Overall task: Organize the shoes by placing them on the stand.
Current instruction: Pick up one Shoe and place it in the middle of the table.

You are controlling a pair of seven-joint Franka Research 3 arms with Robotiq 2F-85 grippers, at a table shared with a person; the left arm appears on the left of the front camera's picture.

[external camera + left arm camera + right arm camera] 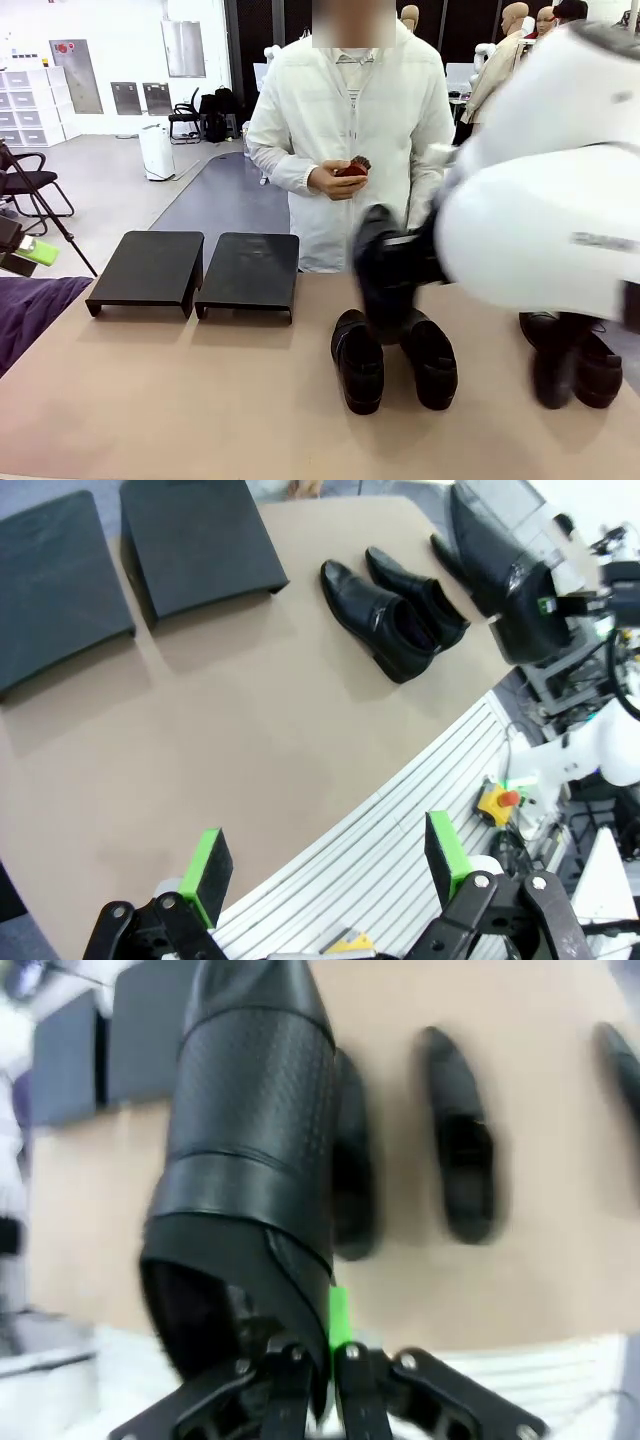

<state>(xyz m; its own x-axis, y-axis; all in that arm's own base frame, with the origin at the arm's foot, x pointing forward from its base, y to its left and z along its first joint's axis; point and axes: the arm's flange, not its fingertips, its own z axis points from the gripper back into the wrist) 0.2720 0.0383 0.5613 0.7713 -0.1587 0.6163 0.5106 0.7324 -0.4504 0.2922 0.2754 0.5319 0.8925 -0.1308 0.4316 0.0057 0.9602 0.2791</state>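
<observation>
The right arm (540,220) reaches in over the table (200,400). The right gripper (330,1335) is clamped tight on the heel rim of one black shoe (250,1140), which stretches out along the fingers and hangs clear of the table, just above and behind the middle pair of shoes (358,360). That pair lies side by side on the tabletop. To its right, partly hidden by the arm, lies a fourth shoe (570,365). To the pair's left, nearer the far edge, sit two black stands (248,268). The left gripper (330,865) hovers over the table's robot-side edge, well apart from the pair, its jaws spread wide around nothing. Beyond the pair a person (350,130) stands, one hand (335,180) holding a small reddish-brown object (355,166).
</observation>
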